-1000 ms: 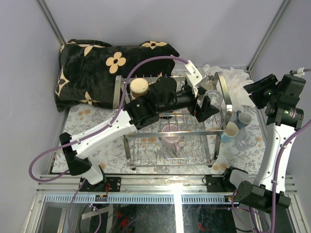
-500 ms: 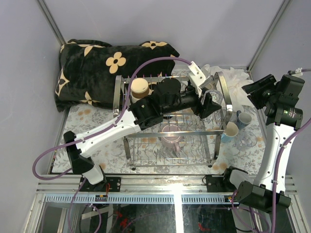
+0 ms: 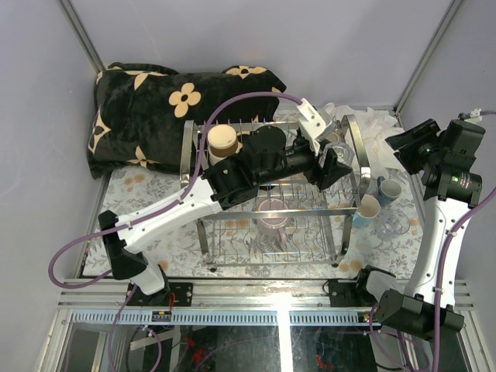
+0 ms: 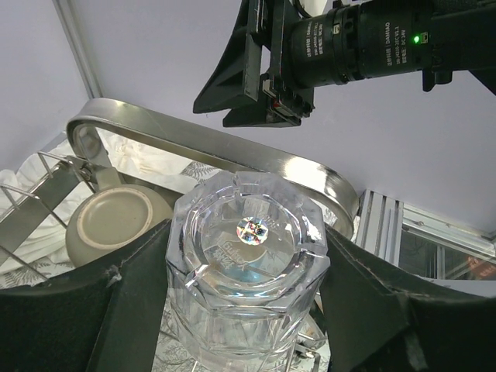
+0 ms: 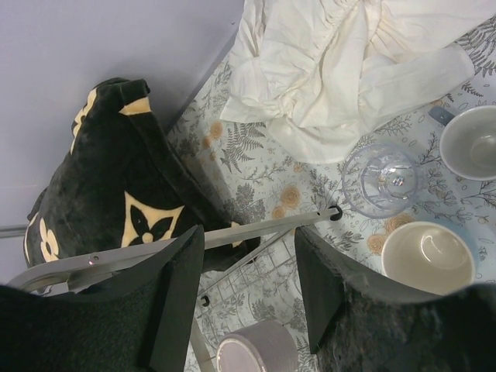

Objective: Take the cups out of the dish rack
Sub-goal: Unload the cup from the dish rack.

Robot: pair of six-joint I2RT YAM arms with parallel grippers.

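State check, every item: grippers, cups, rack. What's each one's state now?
dish rack: cups still inside.
left gripper: shut on ribbed glass.
ribbed glass: base up, at rack's end.
right gripper: open, empty.
pink mug: in rack, lower tier.
beige cup: on rack's upper tier.
second glass: out, on table.
cream cup: upright on table, empty.

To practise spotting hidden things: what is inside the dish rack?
Visible in the dish rack: a beige cup, a pink mug lower down, a clear glass and a cream cup beside it. The left arm covers the rack's middle.
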